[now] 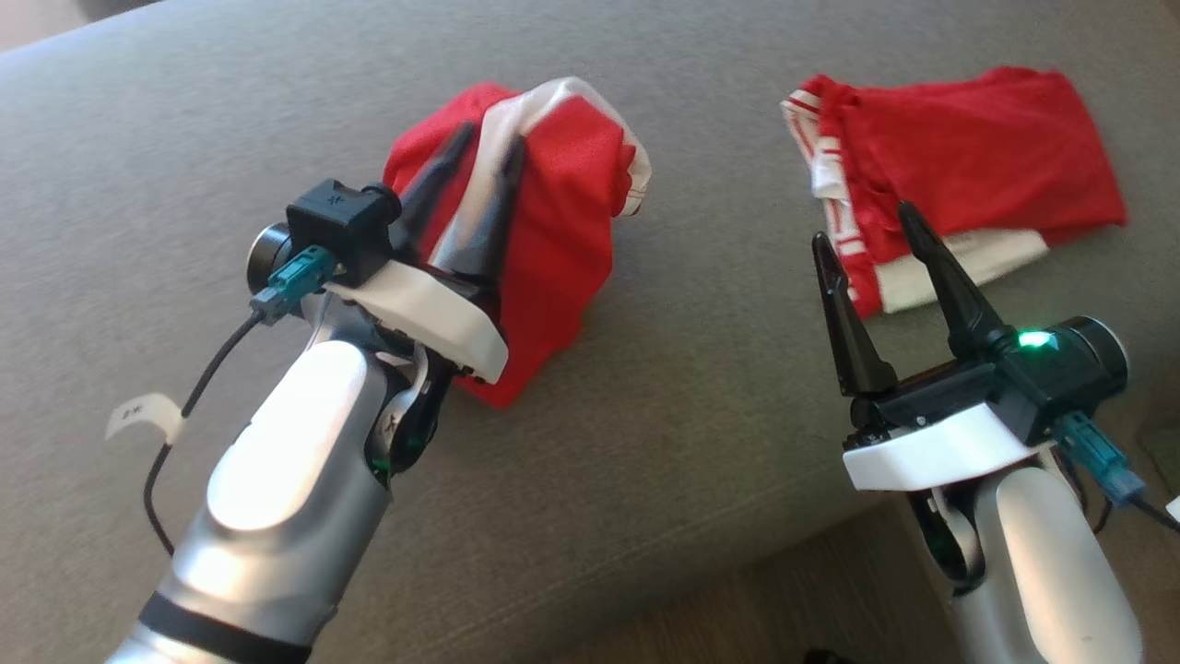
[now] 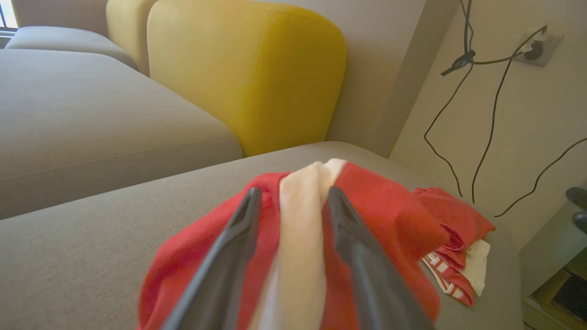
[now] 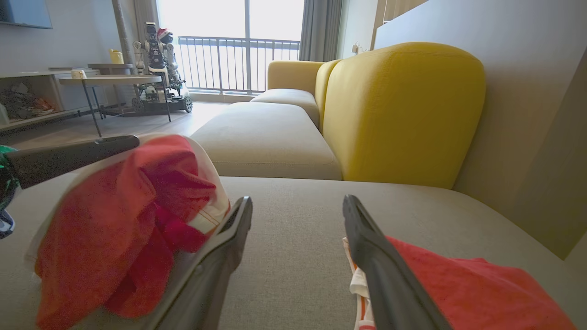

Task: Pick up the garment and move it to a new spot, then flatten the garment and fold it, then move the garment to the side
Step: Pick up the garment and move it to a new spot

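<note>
Though illegible, writing on cable tag (image 1: 143,417)

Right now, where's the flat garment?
Head view, upper right: the flat garment lies on the sofa, just beyond the right claw.

The silver left forearm (image 1: 286,461) slants up from the lower left; the left gripper (image 1: 489,148) has its two long dark fingers parted. The right gripper (image 1: 865,226), at lower right, points upward, fingers spread wide.
</note>
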You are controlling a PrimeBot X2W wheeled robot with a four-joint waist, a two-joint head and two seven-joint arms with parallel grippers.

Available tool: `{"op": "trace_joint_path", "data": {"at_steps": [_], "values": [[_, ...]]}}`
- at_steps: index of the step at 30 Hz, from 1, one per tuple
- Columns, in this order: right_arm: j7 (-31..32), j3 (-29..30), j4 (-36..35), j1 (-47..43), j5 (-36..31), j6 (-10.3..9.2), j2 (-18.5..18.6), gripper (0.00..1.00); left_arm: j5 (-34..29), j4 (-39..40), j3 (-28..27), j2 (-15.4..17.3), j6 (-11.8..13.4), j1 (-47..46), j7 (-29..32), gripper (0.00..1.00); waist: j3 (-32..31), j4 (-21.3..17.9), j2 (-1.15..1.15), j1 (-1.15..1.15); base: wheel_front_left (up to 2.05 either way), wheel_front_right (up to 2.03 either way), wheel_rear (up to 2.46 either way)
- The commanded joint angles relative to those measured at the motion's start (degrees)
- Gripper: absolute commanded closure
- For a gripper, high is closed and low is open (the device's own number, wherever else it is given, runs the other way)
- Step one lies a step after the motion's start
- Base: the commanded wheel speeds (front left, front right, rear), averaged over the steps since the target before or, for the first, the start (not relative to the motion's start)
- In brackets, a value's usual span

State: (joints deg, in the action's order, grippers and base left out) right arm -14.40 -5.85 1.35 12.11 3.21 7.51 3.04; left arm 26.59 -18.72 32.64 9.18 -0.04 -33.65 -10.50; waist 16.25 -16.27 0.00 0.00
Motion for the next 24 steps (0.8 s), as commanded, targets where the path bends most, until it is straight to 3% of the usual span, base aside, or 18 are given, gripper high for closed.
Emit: {"op": "trace_joint_path", "data": {"at_steps": [1, 9, 19, 24], "values": [[-0.5, -1.1, -2.24, 0.1, 0.47, -0.02, -0.16, 0.0, -0.52, 1.09, -1.73, 0.35, -0.12, -3.48, -0.81, 0.0, 1.13, -1.98, 0.0, 0.0, 0.0, 0.0, 0.0], [-0.58, 0.15, -2.69, -0.51, 0.91, -0.02, -0.16, 0.0, -0.18, -0.96, -4.14, 0.88, -0.11, -3.24, -3.7, 0.0, -0.72, 0.58, 0.0, 0.0, 0.0, 0.0, 0.0], [-0.59, 1.09, -1.86, -1.93, -2.28, -0.02, -0.16, 0.0, -1.52, 8.88, -12.31, 3.17, 1.79, 9.48, -4.47, 0.0, -5.61, 9.15, 0.0, 0.0, 0.0, 0.0, 0.0], [-0.59, 2.54, -1.01, -4.19, -3.53, -0.02, -0.16, 0.0, -3.55, 13.98, -16.01, 1.94, -0.2, 18.5, -4.49, 0.0, -8.36, 13.66, 0.0, 0.0, 0.0, 0.0, 0.0]]}}
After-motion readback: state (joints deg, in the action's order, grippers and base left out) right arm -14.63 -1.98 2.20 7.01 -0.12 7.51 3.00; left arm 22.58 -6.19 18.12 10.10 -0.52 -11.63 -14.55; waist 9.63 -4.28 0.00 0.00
